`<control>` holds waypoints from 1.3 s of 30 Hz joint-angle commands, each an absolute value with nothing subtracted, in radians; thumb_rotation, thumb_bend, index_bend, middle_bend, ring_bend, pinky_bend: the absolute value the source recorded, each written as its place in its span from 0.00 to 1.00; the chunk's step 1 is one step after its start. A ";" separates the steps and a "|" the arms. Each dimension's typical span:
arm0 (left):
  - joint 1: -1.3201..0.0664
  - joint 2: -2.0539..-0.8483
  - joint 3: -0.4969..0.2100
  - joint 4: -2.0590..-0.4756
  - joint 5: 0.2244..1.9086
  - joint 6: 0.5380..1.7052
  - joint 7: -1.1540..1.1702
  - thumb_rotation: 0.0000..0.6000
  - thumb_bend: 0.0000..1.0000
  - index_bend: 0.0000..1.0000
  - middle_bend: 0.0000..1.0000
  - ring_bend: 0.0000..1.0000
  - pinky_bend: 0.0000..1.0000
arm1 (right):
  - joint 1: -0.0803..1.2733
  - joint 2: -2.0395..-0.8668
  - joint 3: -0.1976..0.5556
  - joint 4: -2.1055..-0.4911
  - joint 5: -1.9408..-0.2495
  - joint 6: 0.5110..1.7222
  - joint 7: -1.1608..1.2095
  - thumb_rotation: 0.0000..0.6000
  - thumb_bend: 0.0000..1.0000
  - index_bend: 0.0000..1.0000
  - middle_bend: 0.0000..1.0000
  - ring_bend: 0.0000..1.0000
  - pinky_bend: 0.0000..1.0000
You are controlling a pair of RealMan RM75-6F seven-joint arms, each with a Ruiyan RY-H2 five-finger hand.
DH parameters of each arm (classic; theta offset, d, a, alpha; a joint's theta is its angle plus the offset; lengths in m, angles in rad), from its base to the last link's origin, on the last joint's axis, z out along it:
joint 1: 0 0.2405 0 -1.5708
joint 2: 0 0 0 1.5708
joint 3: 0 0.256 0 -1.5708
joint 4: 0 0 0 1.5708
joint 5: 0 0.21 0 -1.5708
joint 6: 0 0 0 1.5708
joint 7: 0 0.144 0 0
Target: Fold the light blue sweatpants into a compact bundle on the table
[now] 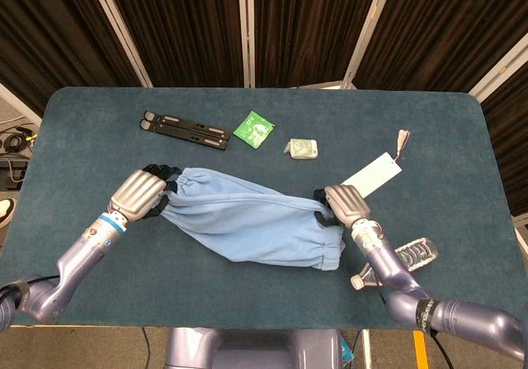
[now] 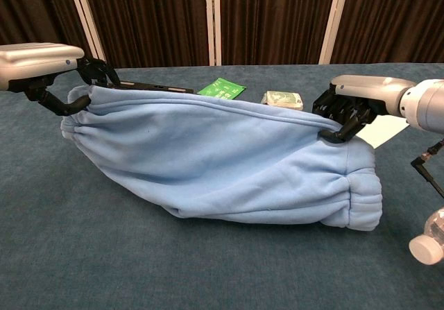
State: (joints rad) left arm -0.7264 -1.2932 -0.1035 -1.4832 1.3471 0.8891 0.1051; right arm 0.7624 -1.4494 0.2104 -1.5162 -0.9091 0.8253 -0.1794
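Sweatpants (image 1: 247,220) of light blue lie folded in half along their length on the counter (image 1: 99,130), stretched as a long band between the two hands. The left hand (image 1: 142,194) grips the far-left end, and its dark fingers (image 2: 55,103) curl over the top edge of the cloth where the elastic band is gathered. The right hand (image 1: 346,205) holds the opposite end; its fingers (image 2: 340,116) are closed on the upper fold, with the cuffed end bunched just below them and resting on the counter. In the chest view the top edge of the fabric runs nearly straight from one set of fingers to the other, while the lower part sags in a curve down to the blue surface.

Beyond the left fingers lies a black folding stand (image 1: 185,130), close to the raised cloth. Further back, between the two hands, sit a green packet (image 1: 253,128) and a small pale green box (image 1: 303,149). A white card (image 1: 373,172) with a small tassel lies just past the right fingers, partly hidden by that hand. A clear plastic bottle (image 1: 404,257) lies on its side under the right forearm, near the counter's front edge.
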 commanded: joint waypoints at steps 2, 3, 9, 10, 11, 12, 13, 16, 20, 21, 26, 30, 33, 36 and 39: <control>-0.768 -1.340 -0.122 -1.420 1.274 0.819 0.162 1.00 0.67 0.72 0.13 0.13 0.19 | 0.771 -1.457 0.215 -1.497 -0.889 0.803 -0.165 1.00 0.54 0.72 0.62 0.54 0.42; -0.771 -1.346 -0.123 -1.413 1.264 0.812 0.166 1.00 0.67 0.71 0.12 0.12 0.18 | 0.772 -1.458 0.213 -1.494 -0.887 0.798 -0.163 1.00 0.54 0.72 0.62 0.54 0.42; -0.786 -1.395 -0.135 -1.350 1.241 0.807 0.165 1.00 0.67 0.67 0.11 0.11 0.18 | 0.774 -1.479 0.208 -1.450 -0.907 0.800 -0.154 1.00 0.53 0.72 0.61 0.54 0.42; -0.788 -1.403 -0.137 -1.337 1.244 0.811 0.161 1.00 0.67 0.66 0.11 0.11 0.18 | 0.774 -1.482 0.208 -1.443 -0.910 0.801 -0.151 1.00 0.52 0.71 0.60 0.54 0.41; -0.789 -1.417 -0.141 -1.317 1.251 0.819 0.150 1.00 0.67 0.64 0.11 0.11 0.18 | 0.774 -1.485 0.208 -1.433 -0.915 0.801 -0.146 1.00 0.48 0.66 0.57 0.54 0.41; -0.792 -1.432 -0.143 -1.294 1.260 0.824 0.133 1.00 0.66 0.60 0.10 0.10 0.17 | 0.774 -1.488 0.207 -1.421 -0.923 0.797 -0.140 1.00 0.42 0.60 0.53 0.53 0.40; -0.794 -1.442 -0.143 -1.277 1.267 0.825 0.120 1.00 0.66 0.56 0.08 0.09 0.17 | 0.775 -1.489 0.205 -1.414 -0.931 0.793 -0.135 1.00 0.31 0.47 0.45 0.49 0.37; -0.807 -1.469 -0.139 -1.228 1.270 0.801 0.103 1.00 0.65 0.20 0.00 0.01 0.07 | 0.771 -1.490 0.196 -1.390 -0.979 0.779 -0.103 1.00 0.06 0.16 0.16 0.26 0.20; -0.819 -1.499 -0.138 -1.182 1.243 0.780 0.137 1.00 0.65 0.00 0.00 0.00 0.00 | 0.758 -1.494 0.177 -1.354 -1.076 0.805 -0.068 1.00 0.00 0.01 0.00 0.03 0.01; -0.817 -1.508 -0.143 -1.176 1.239 0.791 0.140 1.00 0.65 0.00 0.00 0.00 0.00 | 0.754 -1.490 0.172 -1.353 -1.096 0.812 -0.062 1.00 0.00 0.00 0.00 0.02 0.00; -0.798 -1.520 -0.163 -1.169 1.248 0.863 0.114 1.00 0.64 0.00 0.00 0.00 0.00 | 0.719 -1.444 0.145 -1.383 -1.194 0.879 -0.044 1.00 0.00 0.00 0.00 0.00 0.00; -0.767 -1.495 -0.183 -1.196 1.267 0.937 0.051 1.00 0.65 0.00 0.00 0.00 0.00 | 0.683 -1.381 0.118 -1.440 -1.279 0.932 -0.007 1.00 0.00 0.02 0.00 0.00 0.00; -0.733 -1.448 -0.189 -1.248 1.268 0.983 0.024 1.00 0.65 0.00 0.00 0.00 0.00 | 0.653 -1.333 0.082 -1.479 -1.387 0.994 0.033 1.00 0.00 0.04 0.00 0.00 0.00; -0.691 -1.399 -0.185 -1.308 1.263 1.028 0.017 1.00 0.65 0.00 0.00 0.00 0.00 | 0.635 -1.302 0.041 -1.490 -1.491 1.045 0.058 1.00 0.00 0.08 0.01 0.00 0.00; -0.637 -1.348 -0.170 -1.378 1.256 1.076 0.014 1.00 0.66 0.00 0.00 0.00 0.00 | 0.621 -1.282 -0.002 -1.493 -1.592 1.096 0.063 1.00 0.00 0.11 0.03 0.00 0.00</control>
